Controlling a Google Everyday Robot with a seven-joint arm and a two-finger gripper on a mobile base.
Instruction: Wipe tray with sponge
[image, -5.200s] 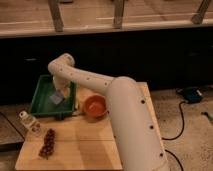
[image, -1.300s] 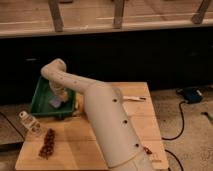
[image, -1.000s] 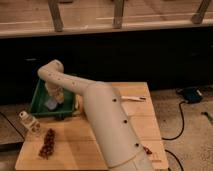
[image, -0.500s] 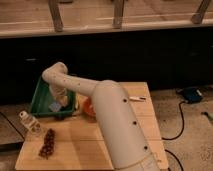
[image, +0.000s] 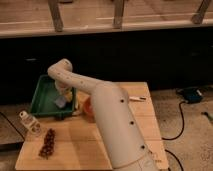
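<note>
The green rectangular tray (image: 41, 97) sits at the back left of the wooden table. The pale blue-white sponge (image: 61, 103) lies on the tray's floor near its right side. My gripper (image: 62, 96) reaches down into the tray from the white arm's bent end and sits right on top of the sponge. The arm hides most of the wrist and part of the tray's right wall.
An orange bowl (image: 88, 106) stands just right of the tray, mostly hidden by my arm. A small clear bottle with a white cap (image: 30, 122) lies at the table's left edge. A dark brown bunch (image: 48, 143) lies front left. A pen-like stick (image: 138, 99) lies at the right.
The arm's elbow has swung to the right and the gripper with the sponge has slid from the tray's middle toward its right side.
</note>
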